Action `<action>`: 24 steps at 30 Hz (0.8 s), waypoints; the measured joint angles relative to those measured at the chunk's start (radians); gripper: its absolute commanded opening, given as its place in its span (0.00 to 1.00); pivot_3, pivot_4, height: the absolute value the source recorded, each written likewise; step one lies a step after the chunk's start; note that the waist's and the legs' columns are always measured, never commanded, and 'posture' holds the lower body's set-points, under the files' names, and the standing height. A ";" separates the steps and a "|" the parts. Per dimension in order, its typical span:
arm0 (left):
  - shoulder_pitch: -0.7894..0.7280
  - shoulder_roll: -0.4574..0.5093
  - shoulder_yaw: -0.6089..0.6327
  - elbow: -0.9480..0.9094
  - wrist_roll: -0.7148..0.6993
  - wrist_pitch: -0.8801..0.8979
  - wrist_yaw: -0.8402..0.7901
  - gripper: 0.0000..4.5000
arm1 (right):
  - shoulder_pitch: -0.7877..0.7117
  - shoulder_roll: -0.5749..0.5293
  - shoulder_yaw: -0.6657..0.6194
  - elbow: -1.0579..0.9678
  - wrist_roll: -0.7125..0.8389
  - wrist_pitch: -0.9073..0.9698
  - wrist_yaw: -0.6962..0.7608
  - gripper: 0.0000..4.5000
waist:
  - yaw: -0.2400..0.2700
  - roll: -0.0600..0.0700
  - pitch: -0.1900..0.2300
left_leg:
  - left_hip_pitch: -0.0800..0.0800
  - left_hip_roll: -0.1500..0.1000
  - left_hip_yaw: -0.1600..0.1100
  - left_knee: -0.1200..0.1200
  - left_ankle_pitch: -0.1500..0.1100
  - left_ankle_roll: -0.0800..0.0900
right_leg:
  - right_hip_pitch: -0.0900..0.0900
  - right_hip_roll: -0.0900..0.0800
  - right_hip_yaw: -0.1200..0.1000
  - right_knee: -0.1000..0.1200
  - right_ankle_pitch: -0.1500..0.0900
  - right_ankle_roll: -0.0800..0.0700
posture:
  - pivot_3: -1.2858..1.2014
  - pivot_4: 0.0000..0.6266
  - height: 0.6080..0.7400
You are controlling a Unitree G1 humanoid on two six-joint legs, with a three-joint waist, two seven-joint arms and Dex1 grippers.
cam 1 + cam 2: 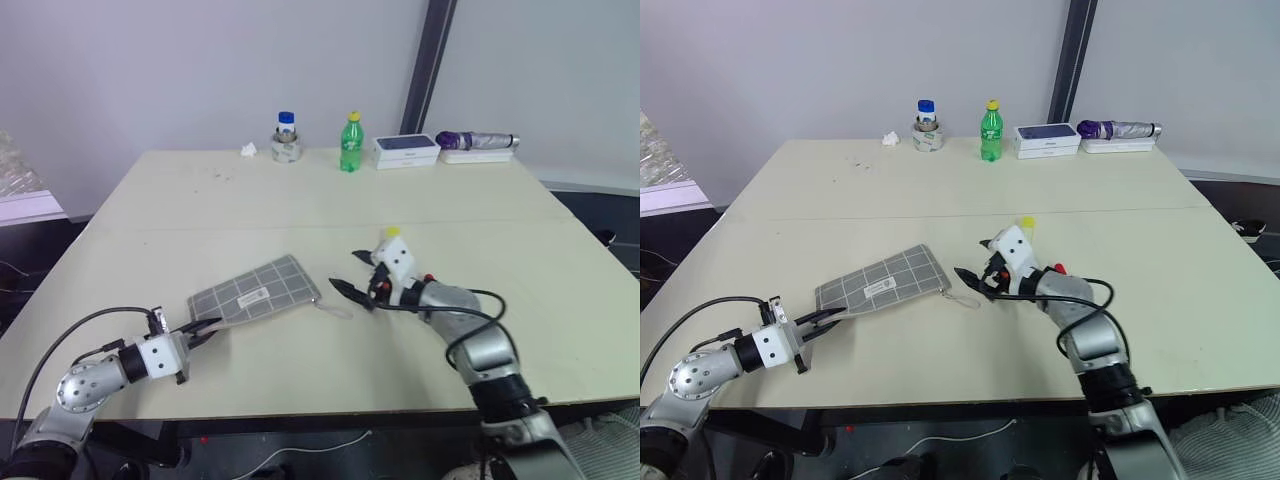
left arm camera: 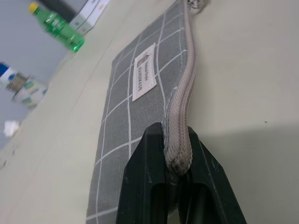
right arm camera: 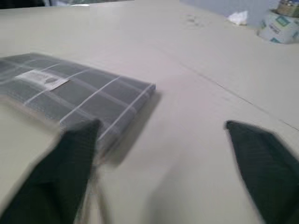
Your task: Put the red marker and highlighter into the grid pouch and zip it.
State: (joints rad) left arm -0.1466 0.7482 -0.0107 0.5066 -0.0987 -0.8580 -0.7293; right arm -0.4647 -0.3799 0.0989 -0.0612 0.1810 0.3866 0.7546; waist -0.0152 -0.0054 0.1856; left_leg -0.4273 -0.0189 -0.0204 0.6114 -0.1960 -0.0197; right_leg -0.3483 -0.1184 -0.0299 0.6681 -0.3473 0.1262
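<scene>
my left pincer pinches the pouch's corner; my right pincer hangs wide open, holding nothing.
the pouch is tilted, its pinched end held off the table, stretching away from my left fingers; its zip cord ends just below my right fingertips.

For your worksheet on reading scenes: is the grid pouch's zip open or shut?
Shut: the zip on the grid pouch runs closed along the visible edge; the left hand pinches its end.
</scene>
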 measured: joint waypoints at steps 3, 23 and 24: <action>0.015 -0.018 0.016 -0.028 0.001 0.041 0.022 0.00 | 0.039 -0.005 0.068 -0.007 -0.039 0.013 -0.009 1.00 | 0.000 0.000 0.000 | 0.000 0.000 0.000 0.001 0.000 0.000 | 0.000 0.000 0.000 0.000 0.000 0.000 | 0.52 0.24 1.00; 0.055 -0.082 0.032 -0.143 0.054 0.126 0.094 0.00 | -0.032 0.161 0.202 0.139 -0.162 0.088 -0.147 0.00 | 0.003 0.000 0.000 | 0.000 -0.001 -0.001 0.001 0.000 0.000 | -0.001 0.000 0.000 0.001 0.000 0.000 | 0.52 0.24 1.00; 0.055 -0.084 0.032 -0.148 0.059 0.133 0.098 0.00 | -0.035 0.159 0.212 0.131 -0.162 0.085 -0.132 0.00 | 0.003 0.000 0.000 | 0.000 -0.001 -0.001 0.001 0.000 0.000 | -0.001 0.000 0.000 0.001 0.000 0.000 | 0.52 0.24 1.00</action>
State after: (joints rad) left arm -0.0915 0.6639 0.0215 0.3583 -0.0398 -0.7249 -0.6310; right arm -0.4993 -0.2207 0.3105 0.0697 0.0192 0.4721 0.6224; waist -0.0123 -0.0056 0.1854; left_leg -0.4272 -0.0197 -0.0209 0.6122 -0.1958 -0.0198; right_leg -0.3489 -0.1184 -0.0299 0.6688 -0.3472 0.1262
